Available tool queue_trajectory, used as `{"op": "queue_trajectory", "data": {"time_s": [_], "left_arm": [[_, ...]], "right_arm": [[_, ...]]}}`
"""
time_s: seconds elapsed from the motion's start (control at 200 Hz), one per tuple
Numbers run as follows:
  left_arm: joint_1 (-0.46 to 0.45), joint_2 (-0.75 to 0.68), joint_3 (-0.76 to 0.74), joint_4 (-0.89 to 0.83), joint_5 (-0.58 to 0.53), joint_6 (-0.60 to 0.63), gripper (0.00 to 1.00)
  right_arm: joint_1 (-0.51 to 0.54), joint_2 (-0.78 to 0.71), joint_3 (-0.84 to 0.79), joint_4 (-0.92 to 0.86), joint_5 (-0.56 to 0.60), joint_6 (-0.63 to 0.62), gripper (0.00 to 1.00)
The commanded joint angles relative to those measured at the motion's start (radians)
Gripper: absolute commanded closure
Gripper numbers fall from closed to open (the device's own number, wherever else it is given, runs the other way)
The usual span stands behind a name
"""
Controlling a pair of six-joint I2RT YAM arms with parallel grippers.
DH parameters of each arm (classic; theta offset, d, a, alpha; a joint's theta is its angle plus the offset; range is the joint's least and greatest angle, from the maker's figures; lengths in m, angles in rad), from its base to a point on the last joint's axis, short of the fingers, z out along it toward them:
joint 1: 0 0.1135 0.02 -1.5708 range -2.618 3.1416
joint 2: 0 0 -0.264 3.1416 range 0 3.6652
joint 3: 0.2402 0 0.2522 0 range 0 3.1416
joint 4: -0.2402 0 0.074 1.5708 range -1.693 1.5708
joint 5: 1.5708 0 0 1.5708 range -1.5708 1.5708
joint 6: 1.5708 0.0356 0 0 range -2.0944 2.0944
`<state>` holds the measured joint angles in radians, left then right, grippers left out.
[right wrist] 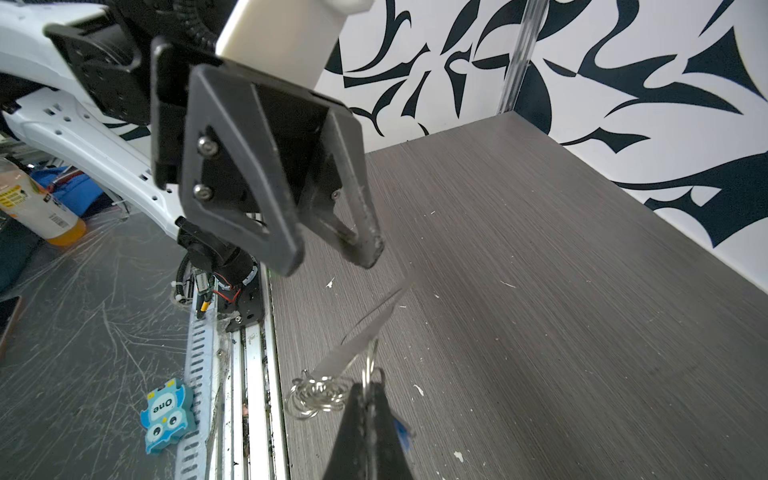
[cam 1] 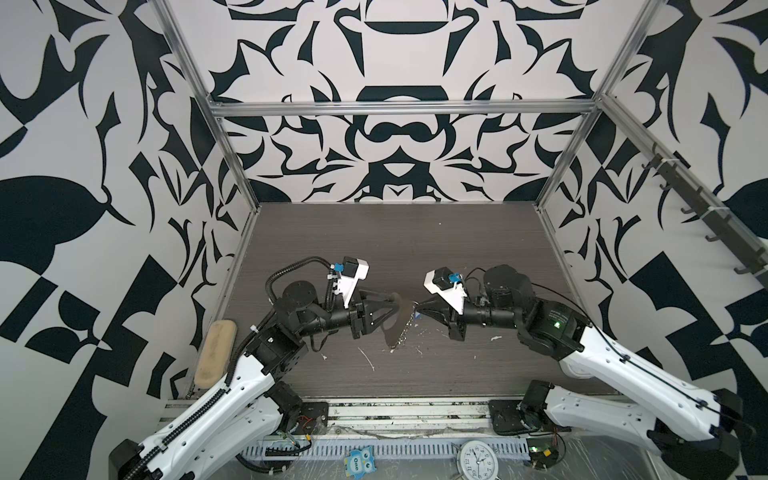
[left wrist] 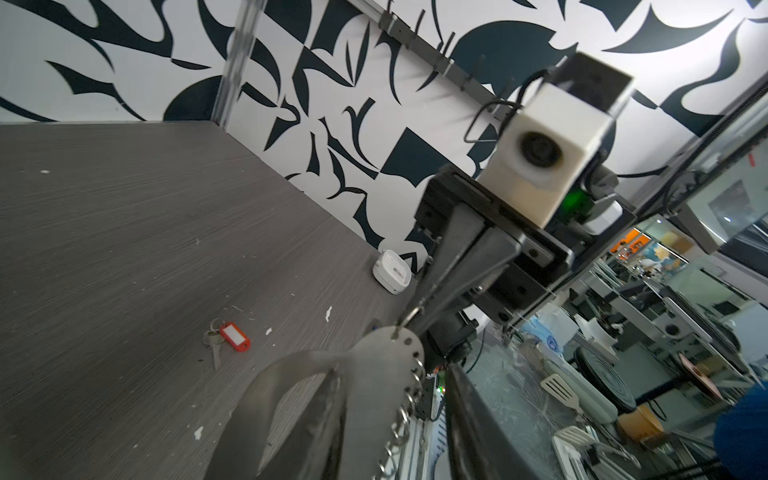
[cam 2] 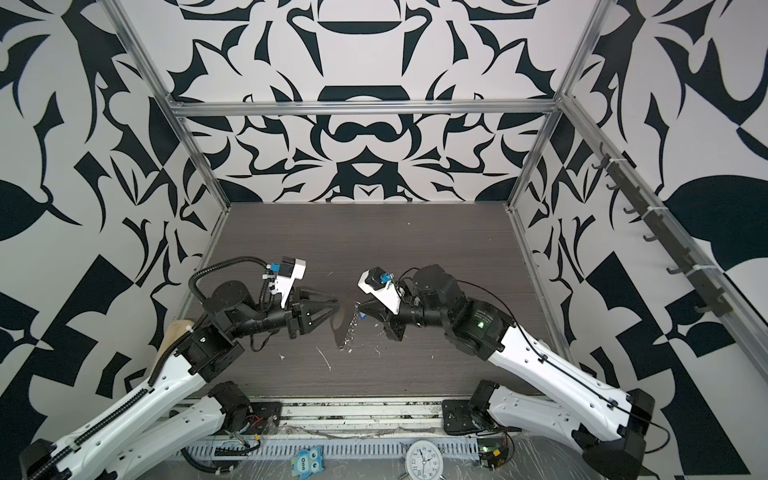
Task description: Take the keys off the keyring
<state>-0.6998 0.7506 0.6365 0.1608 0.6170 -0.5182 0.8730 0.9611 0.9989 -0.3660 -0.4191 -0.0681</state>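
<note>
The keyring [cam 1: 394,322] [cam 2: 341,319], a flat silver plate with a slot and a row of small rings, hangs tilted above the table's middle. My left gripper [cam 1: 392,309] [left wrist: 392,370] is open around the strip between slot and ringed edge [left wrist: 374,399], one finger on each side. My right gripper [cam 1: 417,306] [right wrist: 368,388] is shut on the small ring [right wrist: 370,368] at the plate's end. The blue key [right wrist: 402,432] [cam 1: 418,317] hangs behind its fingers. The red key [left wrist: 235,336] lies flat on the table beside a silver metal key [left wrist: 214,347], seen only in the left wrist view.
A small white box [left wrist: 392,276] sits on the table near the wall. A tan brush [cam 1: 216,353] leans at the left edge. An owl toy [cam 1: 358,460] and a clock [cam 1: 478,459] lie beyond the front rail. White flecks dot the wood.
</note>
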Motion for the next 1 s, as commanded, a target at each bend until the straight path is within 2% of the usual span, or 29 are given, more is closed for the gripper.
{"op": "queue_trajectory", "data": {"time_s": [0.0, 0.295, 0.62, 0.905, 0.995], "left_arm": [[0.0, 0.005, 0.048, -0.003, 0.064, 0.044, 0.61], [-0.016, 0.05, 0.118, -0.117, 0.045, 0.147, 0.72], [-0.099, 0.096, 0.164, -0.197, -0.038, 0.249, 0.8], [-0.118, 0.096, 0.163, -0.223, -0.042, 0.285, 0.81], [-0.121, 0.097, 0.164, -0.231, -0.047, 0.289, 0.77]], "right_arm": [[-0.008, 0.01, 0.065, 0.002, -0.12, 0.025, 1.0], [-0.009, 0.08, 0.133, -0.091, -0.163, 0.042, 1.0], [-0.01, 0.096, 0.135, -0.081, -0.173, 0.062, 1.0], [-0.01, 0.094, 0.129, -0.071, -0.17, 0.068, 1.0], [-0.009, 0.093, 0.129, -0.07, -0.17, 0.068, 1.0]]}}
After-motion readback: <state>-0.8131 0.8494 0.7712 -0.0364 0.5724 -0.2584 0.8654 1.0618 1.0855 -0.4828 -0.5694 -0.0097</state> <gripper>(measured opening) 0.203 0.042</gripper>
